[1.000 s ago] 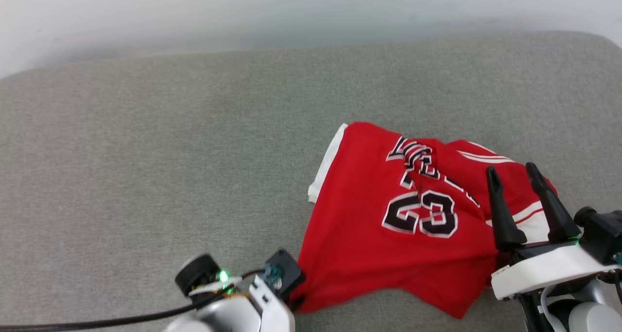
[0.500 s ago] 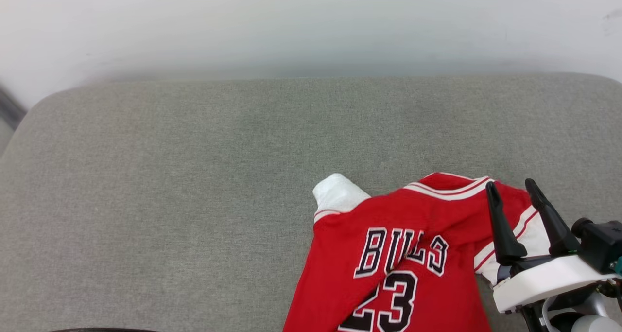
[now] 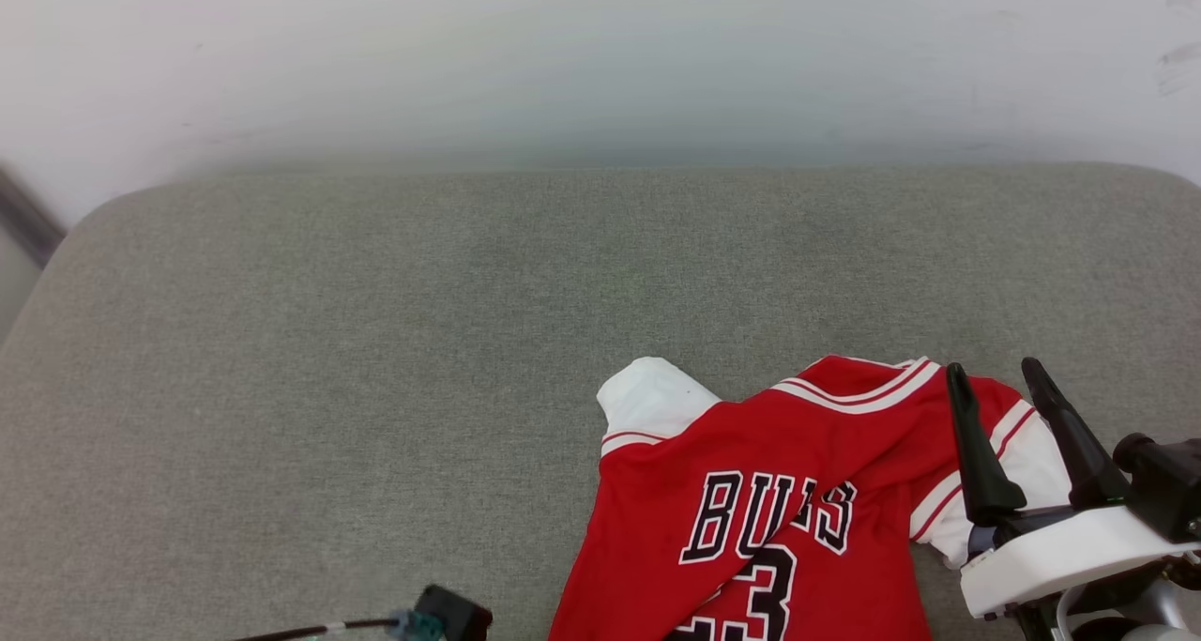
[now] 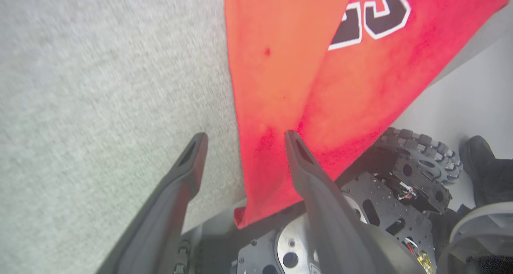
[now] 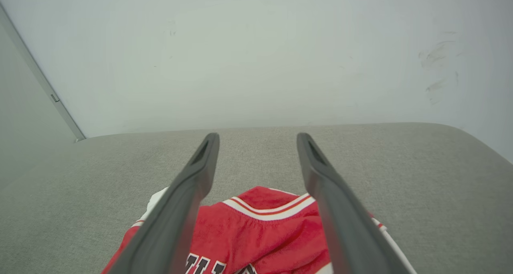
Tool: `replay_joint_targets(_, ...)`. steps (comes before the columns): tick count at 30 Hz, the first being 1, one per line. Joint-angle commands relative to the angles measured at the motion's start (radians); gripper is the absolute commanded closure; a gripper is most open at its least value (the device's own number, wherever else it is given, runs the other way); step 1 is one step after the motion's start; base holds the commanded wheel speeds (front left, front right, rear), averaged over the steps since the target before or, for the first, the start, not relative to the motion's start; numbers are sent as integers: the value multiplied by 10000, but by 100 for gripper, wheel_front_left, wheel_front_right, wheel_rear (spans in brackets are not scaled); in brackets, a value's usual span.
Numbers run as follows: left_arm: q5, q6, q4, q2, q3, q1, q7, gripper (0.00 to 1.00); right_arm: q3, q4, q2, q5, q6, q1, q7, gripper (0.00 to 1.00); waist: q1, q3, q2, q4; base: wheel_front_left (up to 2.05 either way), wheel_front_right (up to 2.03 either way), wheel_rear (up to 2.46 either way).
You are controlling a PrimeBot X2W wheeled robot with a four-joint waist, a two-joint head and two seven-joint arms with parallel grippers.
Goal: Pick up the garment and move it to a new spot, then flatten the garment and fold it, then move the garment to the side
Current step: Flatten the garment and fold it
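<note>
The garment (image 3: 657, 528), a red jersey with black white-outlined lettering, lies face up at the near right of the grey cushion (image 3: 375, 341). Its white sleeve end (image 3: 647, 397) points left. In the left wrist view the garment (image 4: 280, 65) hangs down over the cushion's front edge. My left gripper (image 4: 244, 137) is open beside that hanging hem, its right finger over the red cloth and nothing clamped. My right gripper (image 3: 995, 373) stands open above the garment's right sleeve. In the right wrist view the right gripper (image 5: 257, 139) is open above the striped collar (image 5: 272, 210).
A pale wall (image 3: 563, 59) runs behind the cushion. The cushion's left and far parts are bare grey fabric. Below the front edge the left wrist view shows my base and a knobby wheel (image 4: 421, 145). A dark wrist part (image 3: 450, 618) pokes in at the bottom.
My left gripper, shut on the garment's lower corner a second ago, has let go and stands open. The garment now lies flatter and nearer the front edge. The head camera has tilted up.
</note>
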Motion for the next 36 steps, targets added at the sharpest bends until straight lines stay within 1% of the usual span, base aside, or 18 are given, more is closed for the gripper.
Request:
replay_joint_targets(1, 167, 98, -147, -93, 204, -259, -357, 0, -39, -77, 18, 44, -5, 105, 23, 0, 1, -37, 0, -4, 0, 0, 0)
replay_joint_targets(3, 371, 185, -332, -147, 476, -548, -814, 0, -61, -105, 18, 76, -7, 141, 55, 0, 1, -46, 0, -17, 0, 0, 0)
replay_joint_targets(6, 862, 423, -523, -319, 1007, -1018, -1876, 0, -87, -153, 18, 102, -5, 146, 104, 0, 1, -15, 0, -70, 0, 0, 0)
replay_joint_targets(8, 1068, 509, -553, -498, 1326, -1326, -2562, 0, -57, -189, 18, 107, -5, 51, 130, 0, 1, 81, 0, -161, 0, 0, 0)
replay_joint_targets(10, 1206, 567, -492, -534, 1687, -1667, -3065, 0, 16, -219, 18, 83, -5, -96, 138, 0, 1, 209, 0, -303, 0, 0, 0)
replay_joint_targets(14, 1314, 483, -280, -739, 2177, -2452, -3757, 0, 49, -258, 18, 43, -7, -342, 83, 0, 1, 553, 0, -509, 0, 0, 0)
replay_joint_targets(18, 1411, 303, 52, -961, 2391, -3378, -4008, 0, 73, -277, 18, 18, -5, -611, 56, 0, 1, 1007, 0, -718, 0, 0, 0)
replay_joint_targets(20, 1369, 90, 303, -1071, 2432, -3926, -3966, 0, 90, -277, 17, -13, -7, -734, 35, 0, 1, 1276, 0, -835, 0, 0, 0)
replay_joint_targets(21, 1369, 90, 303, -1071, 2432, -3926, -3966, 0, 90, -277, 17, -13, -7, -734, 35, 0, 1, 1276, 0, -835, 0, 0, 0)
replay_joint_targets(22, 1411, -13, 495, -1098, 2419, -4220, -3891, 0, 85, -272, 18, -29, -7, -787, 12, 0, 1, 1399, 0, -881, 0, 0, 0)
replay_joint_targets(26, 1126, -628, 1329, -1431, 2265, -5310, -3444, 0, 78, -189, 17, 4, -5, -1013, -88, 0, 1, 1852, 0, -1093, 0, 0, 0)
replay_joint_targets(32, 638, -1750, 3141, -1838, 1605, -6839, -1709, 0, 94, 25, 18, 127, -5, -1234, -287, 0, 1, 2317, 0, -1346, 0, 0, 0)
replay_joint_targets(36, 322, -2326, 4318, -2068, 1108, -7453, -356, 0, 147, 233, 17, 242, -7, -1317, -407, 0, 1, 2504, 0, -1523, 0, 0, 0)
